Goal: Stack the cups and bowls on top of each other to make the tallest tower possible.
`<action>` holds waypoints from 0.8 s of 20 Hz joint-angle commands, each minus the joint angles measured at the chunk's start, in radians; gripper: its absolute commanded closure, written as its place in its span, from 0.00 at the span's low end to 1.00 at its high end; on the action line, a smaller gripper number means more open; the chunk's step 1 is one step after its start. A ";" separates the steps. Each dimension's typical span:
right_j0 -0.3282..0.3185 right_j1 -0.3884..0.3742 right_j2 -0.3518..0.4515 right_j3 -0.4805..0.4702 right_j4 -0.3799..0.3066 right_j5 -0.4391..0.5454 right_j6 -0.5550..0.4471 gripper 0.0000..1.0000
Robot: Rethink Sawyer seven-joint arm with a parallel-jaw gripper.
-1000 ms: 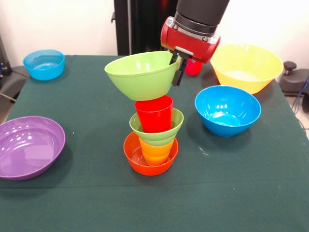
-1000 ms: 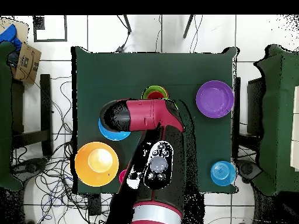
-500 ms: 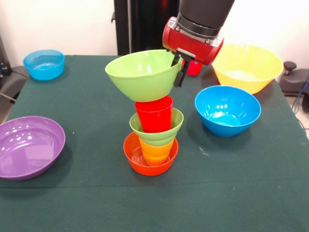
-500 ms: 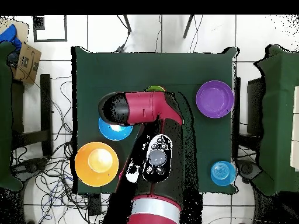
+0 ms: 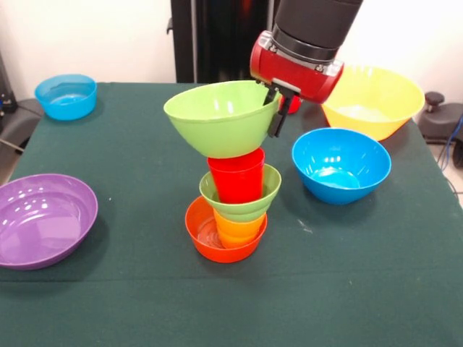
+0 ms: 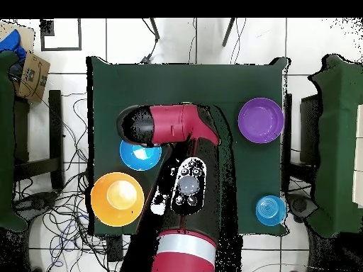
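The green table (image 5: 376, 289) is covered with bowls, and the red and black arm (image 6: 186, 212) is seen stretched over its middle in the overhead view, hiding the stack there. In the front view, taking the table's middle as the dial's centre, the yellow bowl (image 5: 372, 97) is found at two o'clock, with the big blue bowl (image 5: 340, 165) just in front of it at three o'clock. The purple bowl (image 5: 43, 217) is set at eight o'clock near the edge, and the small blue bowl (image 5: 66, 95) at ten o'clock in the corner. The tower (image 5: 231, 210) is placed at the centre: an orange bowl (image 5: 202, 235) on the cloth, an orange cup (image 5: 237, 230) in it, a small green bowl (image 5: 246, 206) on that, and a red cup (image 5: 235, 177) on top. A large green bowl (image 5: 221, 116) is held tilted by its rim at three o'clock, its base touching the red cup's mouth. The gripper (image 5: 275, 112) is closed on that rim, one finger inside and one outside. A further red cup (image 5: 291, 105) is partly hidden behind the gripper.
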 commanded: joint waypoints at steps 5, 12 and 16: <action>0.032 0.048 0.074 -0.048 0.022 0.091 0.070 1.00; 0.033 0.039 0.068 -0.021 0.015 0.073 0.066 1.00; 0.034 0.038 0.065 -0.019 0.011 0.081 0.058 1.00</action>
